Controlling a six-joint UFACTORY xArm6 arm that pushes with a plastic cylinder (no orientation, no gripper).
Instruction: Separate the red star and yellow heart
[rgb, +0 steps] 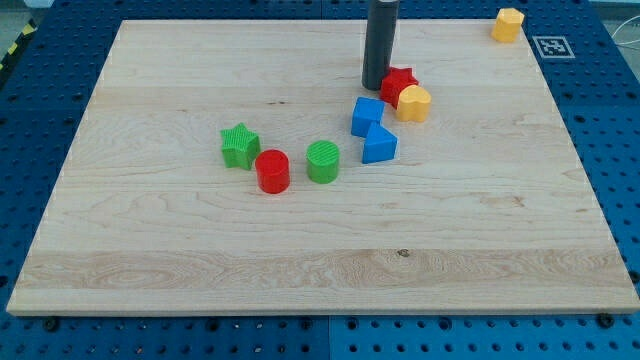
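The red star (399, 84) lies near the top middle of the wooden board (150, 250). The yellow heart (414, 103) touches it on its lower right side. My tip (375, 86) stands right against the red star's left side, at the view's left of both blocks. The rod rises straight up out of the view's top.
A blue cube (367, 115) and a blue triangular block (379, 145) lie just below the pair. A green star (240, 146), a red cylinder (272, 171) and a green cylinder (323, 161) sit left of centre. A yellow hexagonal block (508, 24) sits at the top right corner.
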